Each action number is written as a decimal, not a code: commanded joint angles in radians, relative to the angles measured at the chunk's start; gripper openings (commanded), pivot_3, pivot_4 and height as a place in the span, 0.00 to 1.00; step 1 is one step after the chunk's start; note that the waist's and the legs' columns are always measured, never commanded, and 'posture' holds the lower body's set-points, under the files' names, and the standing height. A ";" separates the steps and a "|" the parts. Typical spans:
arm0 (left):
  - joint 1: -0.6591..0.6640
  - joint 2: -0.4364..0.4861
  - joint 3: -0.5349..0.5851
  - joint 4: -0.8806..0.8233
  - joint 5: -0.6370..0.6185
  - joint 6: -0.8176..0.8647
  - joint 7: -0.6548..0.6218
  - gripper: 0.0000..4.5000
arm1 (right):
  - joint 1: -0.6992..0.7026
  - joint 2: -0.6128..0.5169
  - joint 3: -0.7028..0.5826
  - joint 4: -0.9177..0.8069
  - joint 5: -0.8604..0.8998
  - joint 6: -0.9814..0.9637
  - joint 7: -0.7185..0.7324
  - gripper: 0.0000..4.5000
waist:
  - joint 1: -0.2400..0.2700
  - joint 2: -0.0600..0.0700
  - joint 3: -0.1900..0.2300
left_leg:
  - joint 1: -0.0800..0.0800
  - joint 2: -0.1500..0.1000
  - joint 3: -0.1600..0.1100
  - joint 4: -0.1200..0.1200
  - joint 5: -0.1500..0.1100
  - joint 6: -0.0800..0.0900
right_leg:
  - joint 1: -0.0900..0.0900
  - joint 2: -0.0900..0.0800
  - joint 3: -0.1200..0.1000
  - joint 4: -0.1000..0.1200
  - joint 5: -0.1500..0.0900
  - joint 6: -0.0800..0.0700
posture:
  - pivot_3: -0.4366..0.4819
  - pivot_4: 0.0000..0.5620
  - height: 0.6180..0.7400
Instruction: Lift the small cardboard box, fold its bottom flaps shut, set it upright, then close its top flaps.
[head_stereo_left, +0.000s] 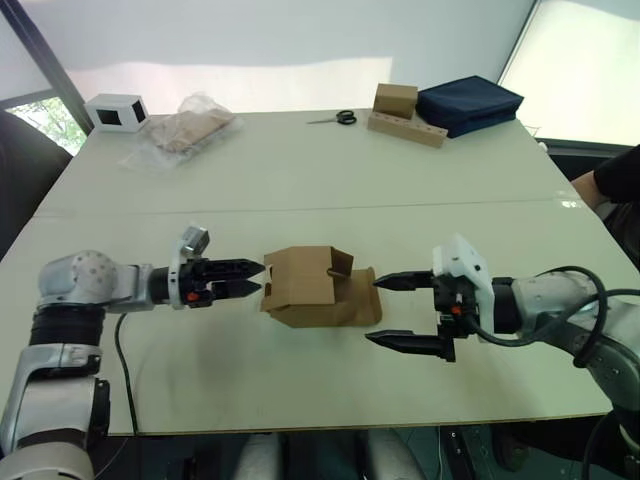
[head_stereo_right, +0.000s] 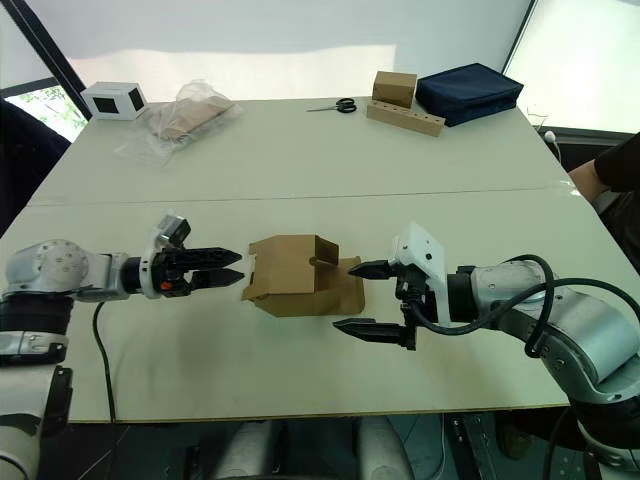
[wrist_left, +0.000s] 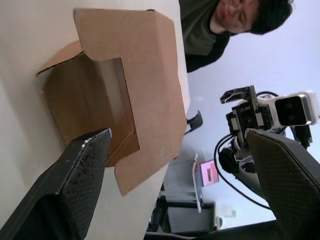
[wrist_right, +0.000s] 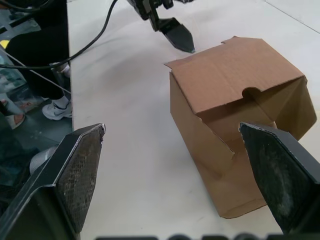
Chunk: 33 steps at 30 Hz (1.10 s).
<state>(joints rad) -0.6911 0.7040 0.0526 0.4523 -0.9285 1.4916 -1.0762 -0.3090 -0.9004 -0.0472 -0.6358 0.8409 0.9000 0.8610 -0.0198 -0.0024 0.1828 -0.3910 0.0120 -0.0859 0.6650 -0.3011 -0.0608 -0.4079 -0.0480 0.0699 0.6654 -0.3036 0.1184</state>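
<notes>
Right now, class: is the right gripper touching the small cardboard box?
Apart. In the right wrist view the right gripper is open, its right-hand finger in front of the small cardboard box.

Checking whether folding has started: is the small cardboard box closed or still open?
Still open. The small cardboard box lies on the table, and the end facing the left tool shows an unclosed gap into its hollow inside.

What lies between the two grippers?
The small cardboard box lies on the table between the left gripper and the right gripper, in the eye views.
</notes>
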 joint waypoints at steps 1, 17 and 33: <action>-0.031 -0.024 -0.012 0.017 0.027 -0.027 -0.025 0.98 | -0.013 -0.003 -0.020 -0.039 0.026 0.006 -0.013 1.00 | 0.000 0.000 0.000 | 0.000 0.000 0.000 0.000 0.000 0.000 | 0.000 0.000 0.000 0.000 0.000 0.000 | 0.48 0.27 1.00; -0.085 -0.146 -0.052 0.078 0.111 -0.103 -0.075 0.90 | 0.018 -0.004 -0.030 -0.044 0.029 -0.013 -0.040 1.00 | 0.001 0.000 0.000 | 0.000 0.000 0.000 0.000 0.000 0.001 | 0.000 0.000 0.000 0.000 0.000 0.000 | 0.48 0.27 1.00; -0.097 -0.198 -0.047 0.084 0.147 -0.184 -0.087 0.53 | 0.037 -0.003 -0.026 -0.048 0.026 -0.010 -0.060 1.00 | 0.003 0.000 0.000 | 0.000 0.000 0.000 0.000 0.000 0.000 | 0.000 0.000 0.000 0.000 0.000 0.000 | 0.48 0.27 1.00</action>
<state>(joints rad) -0.7673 0.5068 -0.0126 0.5535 -0.7809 1.3167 -1.1502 -0.2749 -0.9006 -0.0535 -0.6466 0.8676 0.9068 0.8031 -0.0165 -0.0026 0.1827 -0.3911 0.0119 -0.0859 0.6654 -0.3013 -0.0605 -0.4076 -0.0482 0.0698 0.6652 -0.3036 0.1185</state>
